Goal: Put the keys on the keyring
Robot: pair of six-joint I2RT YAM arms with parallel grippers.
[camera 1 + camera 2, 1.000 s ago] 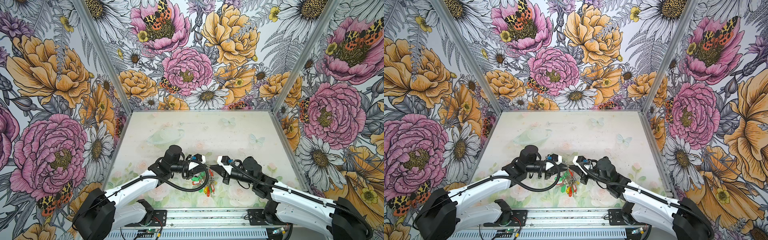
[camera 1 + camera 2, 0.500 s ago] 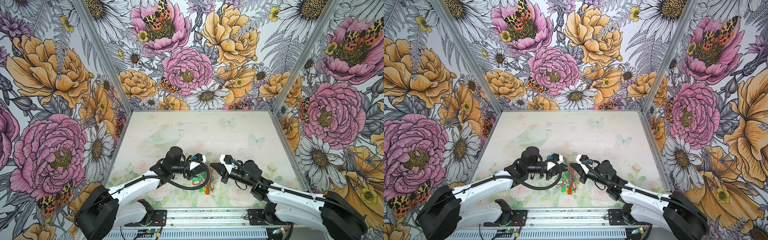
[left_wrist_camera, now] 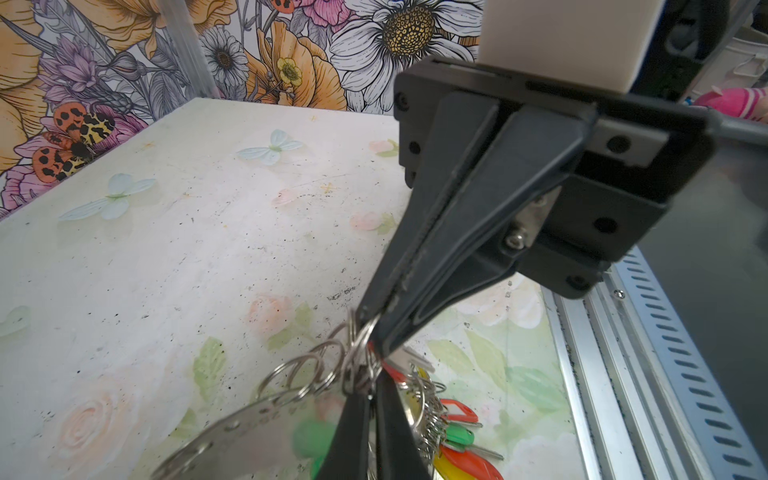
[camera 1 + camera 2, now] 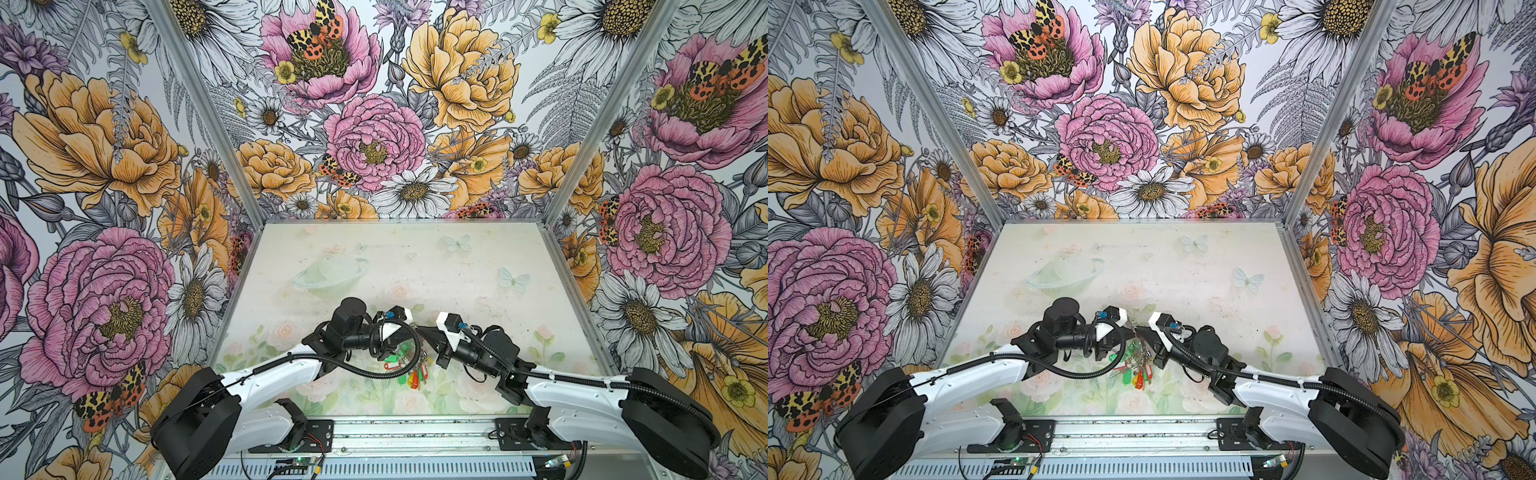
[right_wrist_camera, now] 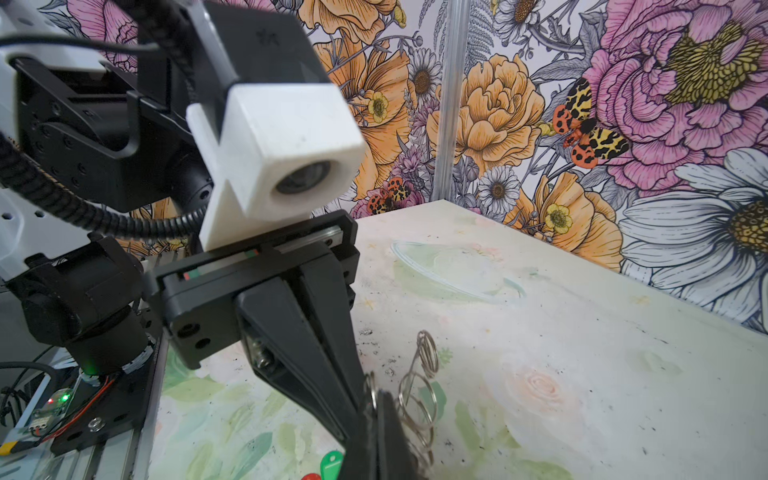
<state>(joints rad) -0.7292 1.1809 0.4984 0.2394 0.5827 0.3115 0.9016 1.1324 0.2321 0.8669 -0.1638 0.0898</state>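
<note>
Tutor: Shut since the earlier frame: the left gripper, now met tip to tip by the right gripper; both are clamped on the keyring.
Student: And the key?
Tutor: Lower centre in a top view: hung just below-left of the tips, judged nearer the left arm.

The right claw reaches in with its two black fingers pressed tight, pinching the silver rings. The left claw is closed too, its tips almost touching the other claw. The grey keyring looks blurry. A red tag, green tag and yellow tag bunch together over the pale worktop.
</note>
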